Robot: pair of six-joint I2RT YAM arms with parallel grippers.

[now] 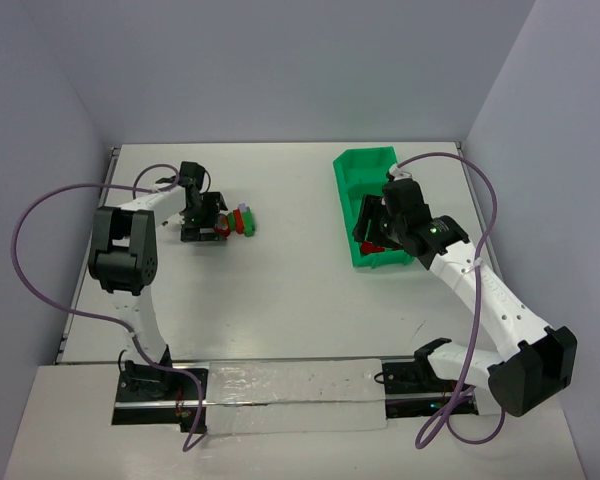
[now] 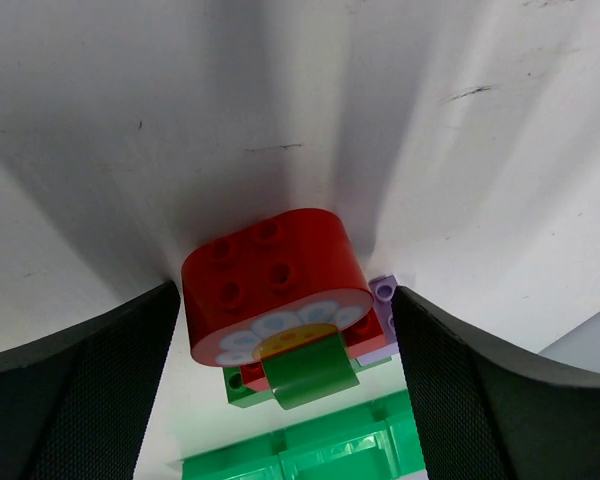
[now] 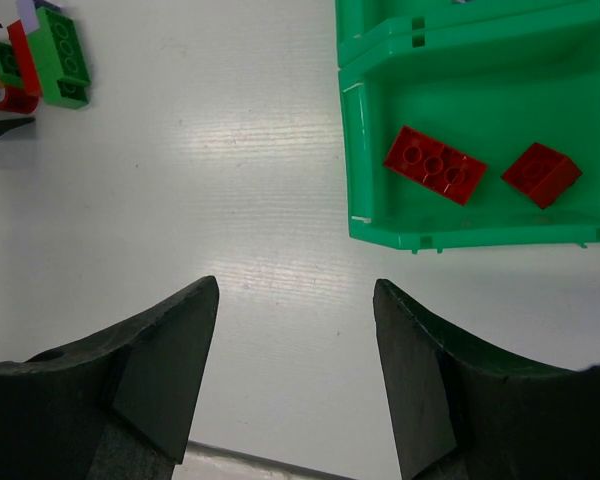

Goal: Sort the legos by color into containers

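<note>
A cluster of legos (image 1: pixel 242 222) lies left of the table's middle. In the left wrist view its top piece is a round red brick (image 2: pixel 275 280) with a white and yellow daisy face. A curved green piece (image 2: pixel 315 370), a purple brick (image 2: pixel 385 298) and a green brick (image 2: pixel 242 385) sit under and beside it. My left gripper (image 2: pixel 283 292) (image 1: pixel 218 222) is open, one finger on each side of the red brick. The green tray (image 1: pixel 368 158) (image 3: pixel 480 235) holds two red bricks (image 3: pixel 435 165) (image 3: pixel 540 173) in its near compartment. My right gripper (image 3: pixel 295 290) (image 1: pixel 366 232) hovers open and empty by the tray's near left corner.
Part of the green tray (image 2: pixel 310 450) lies at the bottom edge of the left wrist view. The right wrist view also catches the cluster's green bricks (image 3: pixel 55 55) at its top left corner. Grey walls close in the table on three sides.
</note>
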